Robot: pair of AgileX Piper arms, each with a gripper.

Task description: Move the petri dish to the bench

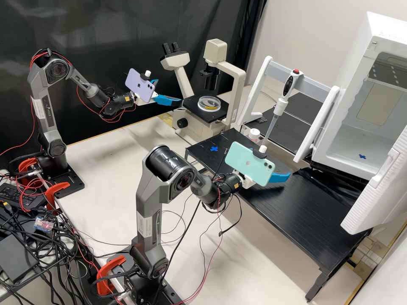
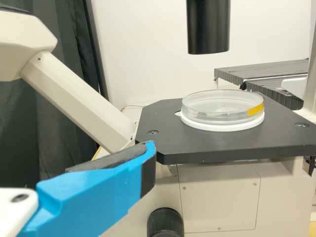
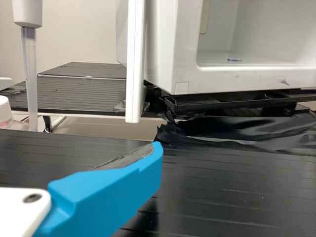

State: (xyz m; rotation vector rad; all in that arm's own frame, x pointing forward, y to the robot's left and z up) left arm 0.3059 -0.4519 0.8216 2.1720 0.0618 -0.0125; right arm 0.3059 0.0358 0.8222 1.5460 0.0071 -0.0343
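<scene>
The petri dish (image 1: 209, 103) is resting on the microscope (image 1: 193, 126). Just beside the microscope, the left gripper (image 1: 168, 91) is hovering, its fingers standing apart, holding nothing. Farther from the microscope, the right gripper (image 1: 280, 177) is hanging over the black stand (image 1: 301, 207), its fingers parted, gripping nothing

Ahead of the fingers of the left gripper (image 1: 169, 91), the microscope stage (image 2: 163, 121) blocks the way; beside them slants the eyepiece column (image 2: 76, 101); farther ahead, open air separates dish (image 2: 222, 107) and overhead tube (image 2: 208, 29).

Petri dish (image 2: 222, 107) on microscope stage (image 2: 207, 143)
</scene>
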